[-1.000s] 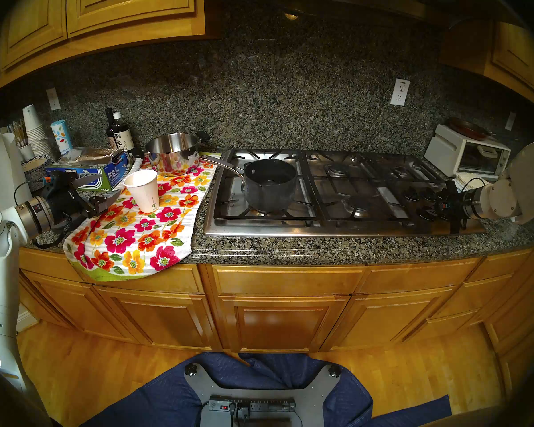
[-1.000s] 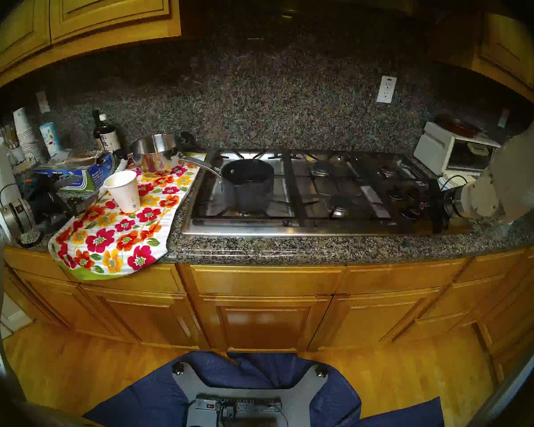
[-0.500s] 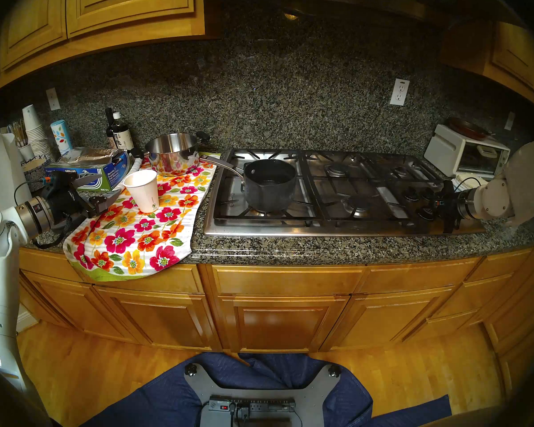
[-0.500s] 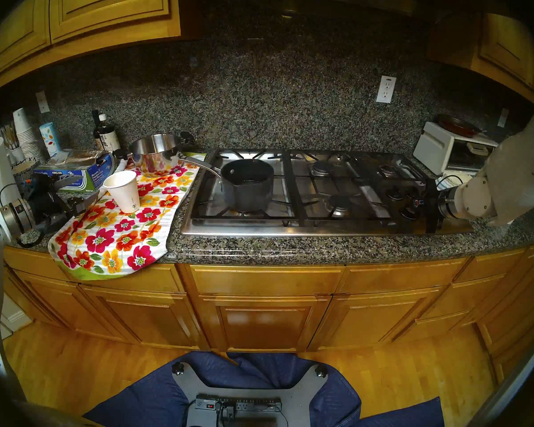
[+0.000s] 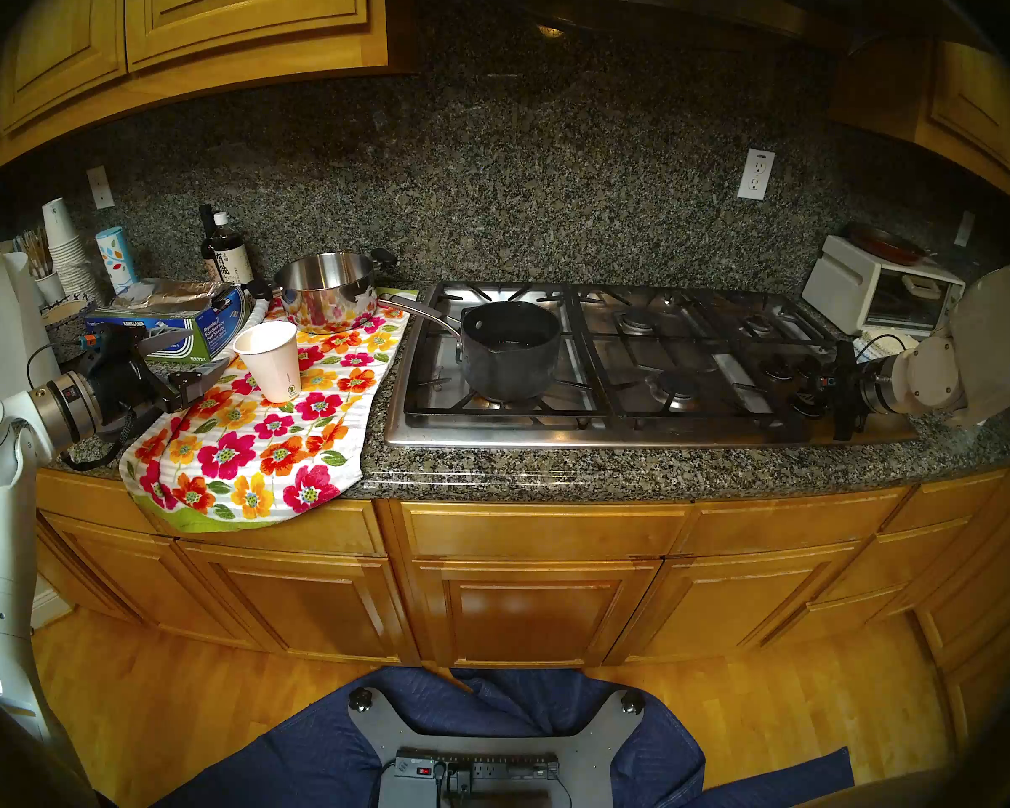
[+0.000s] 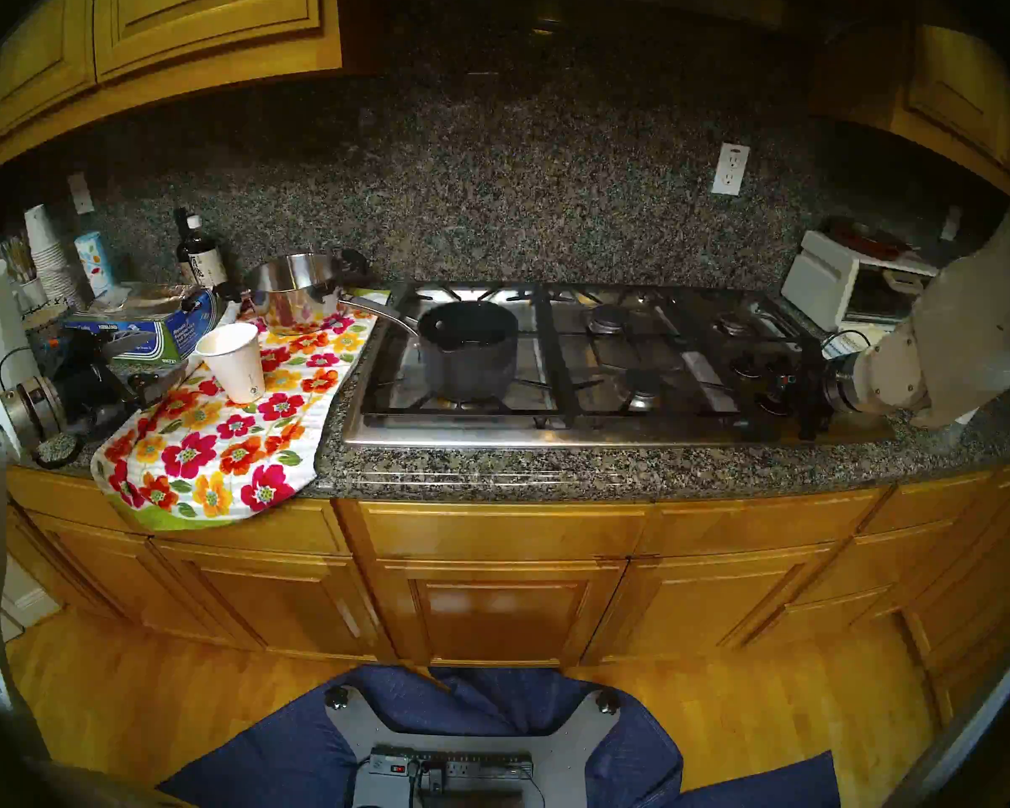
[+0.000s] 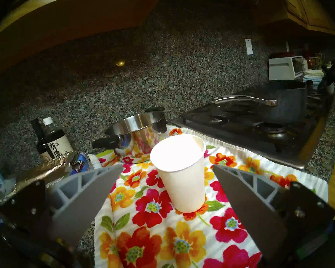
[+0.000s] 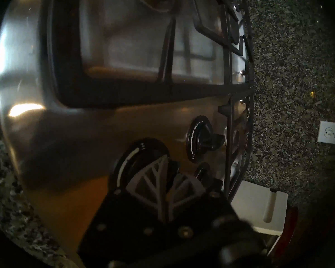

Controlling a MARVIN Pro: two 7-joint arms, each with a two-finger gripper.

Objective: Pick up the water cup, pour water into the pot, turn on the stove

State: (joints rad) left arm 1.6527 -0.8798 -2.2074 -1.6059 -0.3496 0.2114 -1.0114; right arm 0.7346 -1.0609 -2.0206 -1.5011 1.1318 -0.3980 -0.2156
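White arm shells ended in silver wrist rings; each black tool (image 5: 190, 362) carried grey ribbed fingers (image 7: 89, 192), screws, and a looping black cable.

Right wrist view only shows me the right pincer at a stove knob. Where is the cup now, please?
Observer: The cup stands upright on the flowered towel, left of the stove.
Operator: Does the left pincer hold it?
Observer: No, the left pincer is open, just short of the cup, not touching.
Operator: Is there a flame under the pot?
Observer: None shows under the pot at its burner.
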